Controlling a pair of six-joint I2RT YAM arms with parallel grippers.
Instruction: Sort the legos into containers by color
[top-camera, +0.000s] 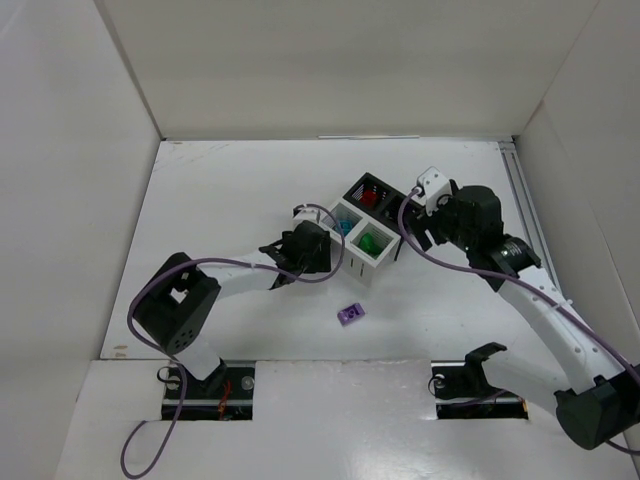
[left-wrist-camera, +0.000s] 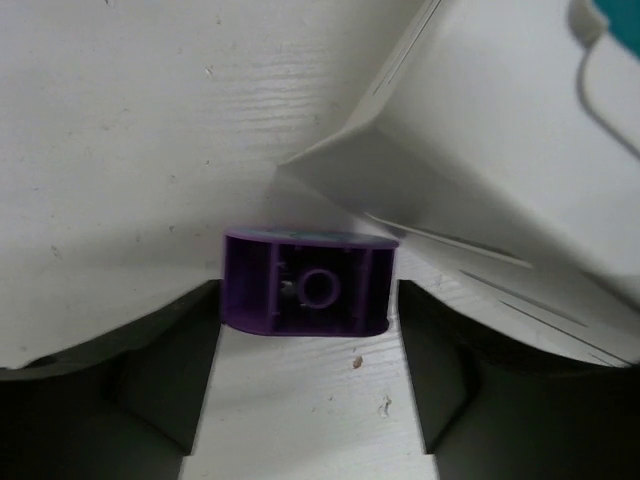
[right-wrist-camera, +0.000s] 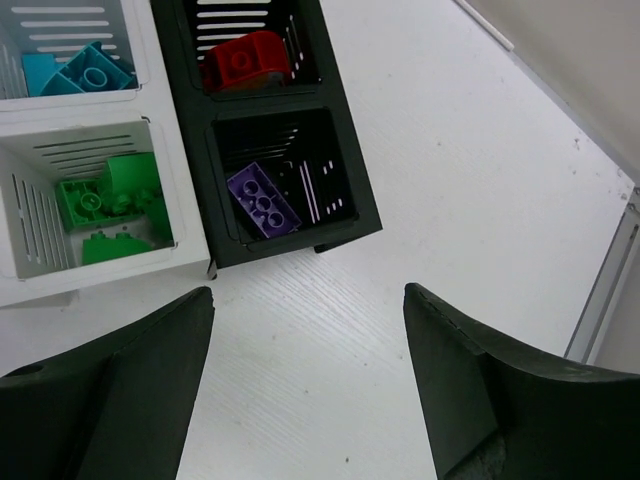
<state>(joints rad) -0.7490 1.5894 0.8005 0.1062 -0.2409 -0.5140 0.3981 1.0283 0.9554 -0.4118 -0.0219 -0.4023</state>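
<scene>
While the right gripper (right-wrist-camera: 307, 296) hangs spread beside two black slatted plastic bins (right-wrist-camera: 347, 165), the left gripper (left-wrist-camera: 309, 300) pinches a purple studded plastic brick (left-wrist-camera: 300, 285) beside a white plastic bin (left-wrist-camera: 500, 150).

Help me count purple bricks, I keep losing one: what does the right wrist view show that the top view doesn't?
Only the right wrist view: a purple brick lying in the nearer black bin, which is covered from above. Only the top view: a loose purple brick on the table, apart from the bins. Both: a red brick in the other black bin, and green bricks and teal bricks in the white bins.
</scene>
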